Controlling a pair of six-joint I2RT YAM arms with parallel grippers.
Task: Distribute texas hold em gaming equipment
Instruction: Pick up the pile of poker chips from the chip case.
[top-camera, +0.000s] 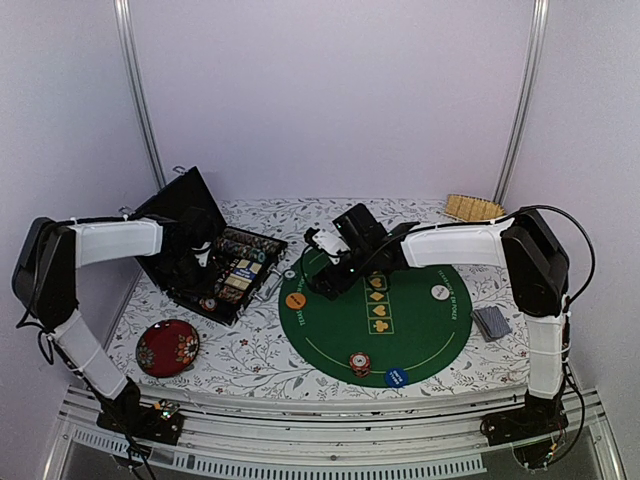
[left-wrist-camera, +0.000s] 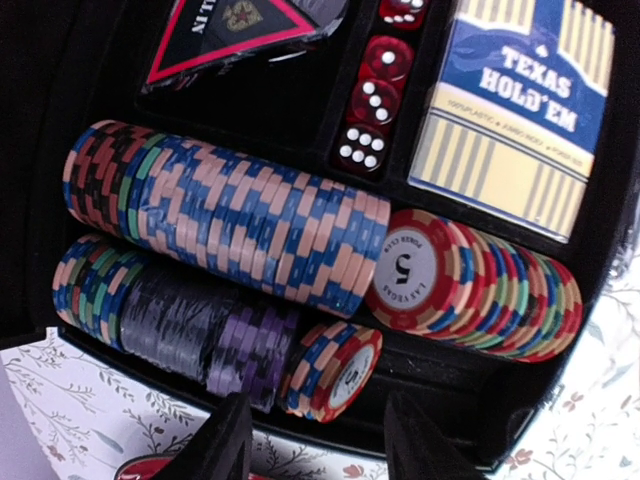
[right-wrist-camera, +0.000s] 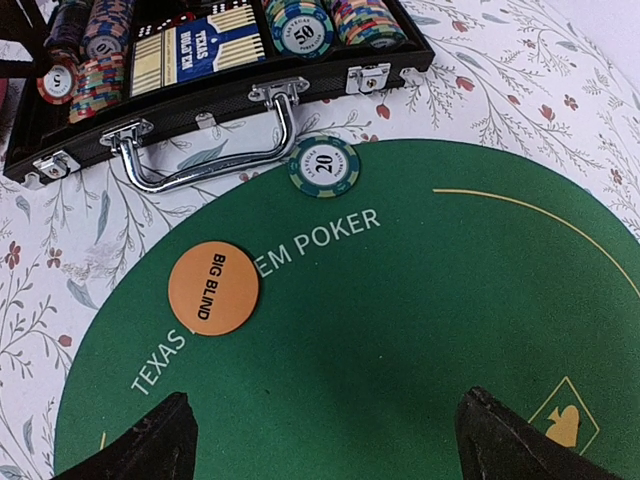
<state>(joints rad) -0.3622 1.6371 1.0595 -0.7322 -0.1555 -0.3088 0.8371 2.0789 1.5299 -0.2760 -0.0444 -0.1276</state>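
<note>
Chip retrieval appears in hand: the left pincer (left-wrist-camera: 318, 415), half open and empty, hovers by the red chip stack (left-wrist-camera: 335, 368) in the case (left-wrist-camera: 480, 405) and must next lower and close; the right pincer (right-wrist-camera: 325, 405) hangs wide open, empty, over the green mat (right-wrist-camera: 400, 330).

An orange disc (right-wrist-camera: 213, 288) printed BIG BLIND lies flat on the left part of the green mat (top-camera: 420, 330). A green-and-white striped chip (right-wrist-camera: 324, 166) marked 20 lies flat across the mat's far-left edge. A short red striped chip stack (top-camera: 360, 362) stands at the mat's near edge, with a blue disc (top-camera: 396, 377) just beside it on its right. A white disc (top-camera: 440, 292) lies on the mat's right part. A grey-blue-backed card deck (top-camera: 491, 321) rests on the tabletop (top-camera: 260, 355) just off the mat's right edge. Rows of striped chips (left-wrist-camera: 230, 210) stand on edge in the open case (top-camera: 180, 205).
</note>
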